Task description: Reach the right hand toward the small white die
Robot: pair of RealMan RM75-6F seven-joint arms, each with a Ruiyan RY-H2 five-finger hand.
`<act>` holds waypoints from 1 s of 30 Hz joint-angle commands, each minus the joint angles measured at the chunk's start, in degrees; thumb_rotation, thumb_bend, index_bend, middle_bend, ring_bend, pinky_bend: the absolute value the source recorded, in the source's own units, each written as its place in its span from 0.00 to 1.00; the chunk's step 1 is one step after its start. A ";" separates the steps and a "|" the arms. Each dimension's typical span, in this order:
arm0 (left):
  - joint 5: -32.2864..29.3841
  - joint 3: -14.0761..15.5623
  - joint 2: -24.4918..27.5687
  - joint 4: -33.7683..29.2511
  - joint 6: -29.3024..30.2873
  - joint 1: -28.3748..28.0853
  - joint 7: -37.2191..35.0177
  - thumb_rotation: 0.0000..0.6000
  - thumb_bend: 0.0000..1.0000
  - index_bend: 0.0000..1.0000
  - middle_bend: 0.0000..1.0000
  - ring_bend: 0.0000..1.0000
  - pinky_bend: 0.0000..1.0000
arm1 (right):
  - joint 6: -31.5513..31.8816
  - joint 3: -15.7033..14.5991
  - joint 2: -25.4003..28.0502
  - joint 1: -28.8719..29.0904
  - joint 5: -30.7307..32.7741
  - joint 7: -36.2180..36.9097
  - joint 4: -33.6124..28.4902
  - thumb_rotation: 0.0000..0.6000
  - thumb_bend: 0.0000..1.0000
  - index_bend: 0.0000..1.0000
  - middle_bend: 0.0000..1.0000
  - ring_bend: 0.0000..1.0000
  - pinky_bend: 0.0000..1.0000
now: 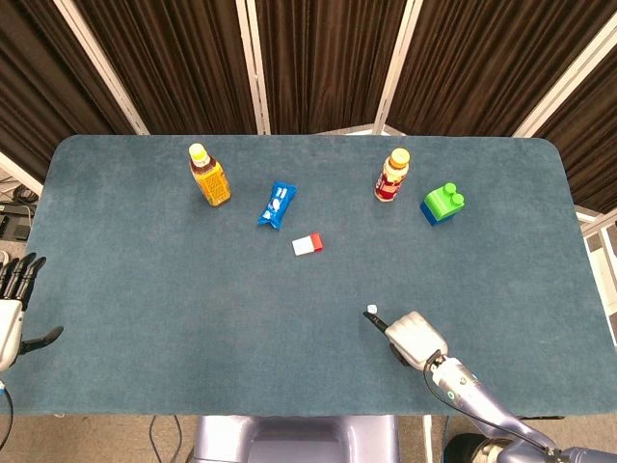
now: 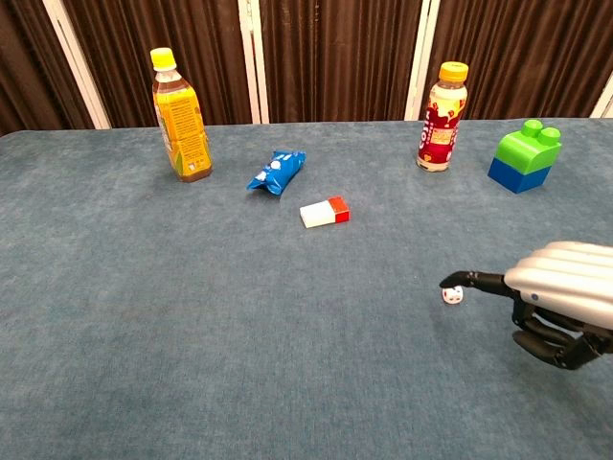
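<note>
The small white die [image 1: 370, 310] [image 2: 453, 296] lies on the blue table cloth, right of centre and near the front. My right hand [image 1: 413, 339] [image 2: 563, 299] hovers just right of it, palm down. One dark finger stretches out with its tip at the die, and the other fingers curl under the palm with nothing in them. Whether the fingertip touches the die I cannot tell. My left hand [image 1: 10, 311] rests at the table's front left edge, fingers spread and holding nothing; only the head view shows it.
At the back stand an orange-yellow bottle [image 2: 180, 116], a red-labelled bottle [image 2: 438, 117] and a green-and-blue block [image 2: 523, 157]. A blue snack packet [image 2: 276, 171] and a white-and-red box [image 2: 324, 212] lie mid-table, behind and left of the die.
</note>
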 commanded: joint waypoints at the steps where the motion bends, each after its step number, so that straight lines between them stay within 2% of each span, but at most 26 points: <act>1: -0.09 0.01 -0.05 0.08 -0.13 -0.05 -0.02 1.00 0.00 0.00 0.00 0.00 0.00 | 0.27 0.39 -0.17 0.53 1.32 -0.87 -0.19 1.00 0.62 0.02 0.82 0.75 1.00; 9: -0.21 0.13 -0.28 0.39 -0.62 -0.26 0.18 1.00 0.00 0.00 0.00 0.00 0.00 | -0.82 0.22 -0.77 1.18 5.71 -1.64 1.55 1.00 0.62 0.02 0.82 0.75 1.00; 30: -0.23 0.37 -0.42 0.11 -0.92 -0.40 0.69 1.00 0.00 0.00 0.00 0.00 0.00 | 0.01 -1.81 -0.98 2.42 7.36 -1.20 2.72 1.00 0.62 0.05 0.82 0.76 1.00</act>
